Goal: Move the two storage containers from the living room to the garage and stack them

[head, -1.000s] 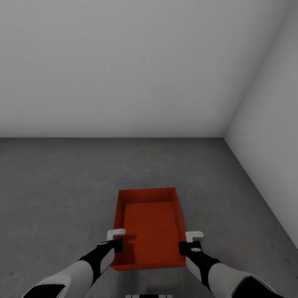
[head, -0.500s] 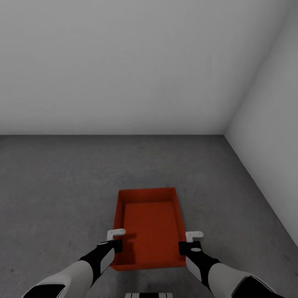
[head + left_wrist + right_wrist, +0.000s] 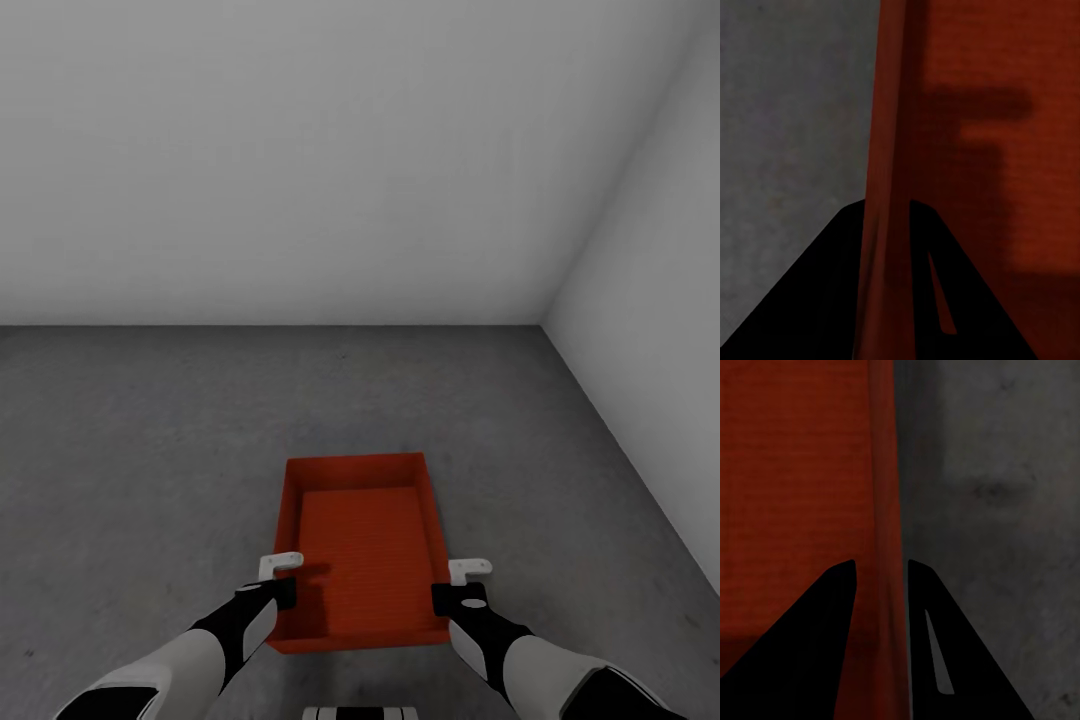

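One orange-red storage container [image 3: 365,545] lies lengthwise in front of me, low over the dark grey garage floor [image 3: 150,450]. I cannot tell whether it touches the floor. My left gripper [image 3: 284,598] is shut over its left long wall near the near corner, and my right gripper [image 3: 441,598] is shut over the right wall opposite. In the left wrist view the ribbed wall of the container [image 3: 975,150] runs between the fingers of the left gripper [image 3: 885,214]. In the right wrist view the container's wall [image 3: 886,495] stands between the black fingers of the right gripper [image 3: 881,570].
A plain white back wall [image 3: 300,150] meets a white side wall [image 3: 660,350] in a corner at the far right. Mottled concrete stretches to the left of the bin and beyond it. Floor [image 3: 997,510] also shows beside the bin's right wall.
The head view tilted slightly one second ago, so the floor's far edge sits a little higher in the picture. Container and both grippers have held still.
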Robot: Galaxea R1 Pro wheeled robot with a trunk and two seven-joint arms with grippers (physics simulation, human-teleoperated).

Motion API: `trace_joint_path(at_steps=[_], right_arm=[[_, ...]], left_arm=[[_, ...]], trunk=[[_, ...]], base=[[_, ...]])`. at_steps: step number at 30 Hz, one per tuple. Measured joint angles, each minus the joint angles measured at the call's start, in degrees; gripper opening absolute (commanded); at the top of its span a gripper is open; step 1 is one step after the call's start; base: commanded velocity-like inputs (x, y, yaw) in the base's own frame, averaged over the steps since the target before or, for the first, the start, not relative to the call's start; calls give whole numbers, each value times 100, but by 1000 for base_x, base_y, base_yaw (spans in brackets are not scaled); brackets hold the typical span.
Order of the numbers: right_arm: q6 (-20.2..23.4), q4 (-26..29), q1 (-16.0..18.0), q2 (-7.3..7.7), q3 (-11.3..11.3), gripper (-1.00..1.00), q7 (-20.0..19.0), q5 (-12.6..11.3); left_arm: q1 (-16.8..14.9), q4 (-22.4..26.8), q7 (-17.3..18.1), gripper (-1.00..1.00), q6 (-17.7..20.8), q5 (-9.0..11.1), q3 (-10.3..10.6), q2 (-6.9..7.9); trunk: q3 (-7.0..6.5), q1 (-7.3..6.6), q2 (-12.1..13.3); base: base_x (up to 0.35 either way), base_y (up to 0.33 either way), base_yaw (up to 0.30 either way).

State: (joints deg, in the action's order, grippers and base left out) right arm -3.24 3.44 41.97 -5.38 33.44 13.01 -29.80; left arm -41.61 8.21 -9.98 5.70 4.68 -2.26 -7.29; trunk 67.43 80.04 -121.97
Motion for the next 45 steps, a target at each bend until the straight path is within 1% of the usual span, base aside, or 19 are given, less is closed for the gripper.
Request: trace_joint_path(at_steps=[14,15,16,17,18,21,45], right_arm=[[-15,0,0,2,2,-100,-2,0],[-18,0,0,-1,1,100,3,-1],[-116,32,0,52,-154,100,-265,79],[-120,35,1,51,-147,100,-274,90],[-132,28,2,60,-194,100,-244,85],[-132,28,2,63,-199,100,-239,85],[-132,28,2,66,-195,100,-246,84]], left_arm=[[0,-1,0,-100,-17,-3,-2,-2],[0,2,4,100,-15,-3,1,1],[3,-60,24,100,-21,209,217,168],[2,-62,4,100,-20,160,216,296],[3,-60,-13,100,-18,122,214,302],[3,-60,-29,100,-19,108,214,295],[3,-60,19,100,-10,132,207,308]], trunk=[[0,0,0],[0,0,0],[0,0,0],[0,0,0],[0,0,0],[0,0,0],[0,0,0]], base=[[0,0,0],[0,0,0],[0,0,0],[0,0,0],[0,0,0],[0,0,0],[0,0,0]])
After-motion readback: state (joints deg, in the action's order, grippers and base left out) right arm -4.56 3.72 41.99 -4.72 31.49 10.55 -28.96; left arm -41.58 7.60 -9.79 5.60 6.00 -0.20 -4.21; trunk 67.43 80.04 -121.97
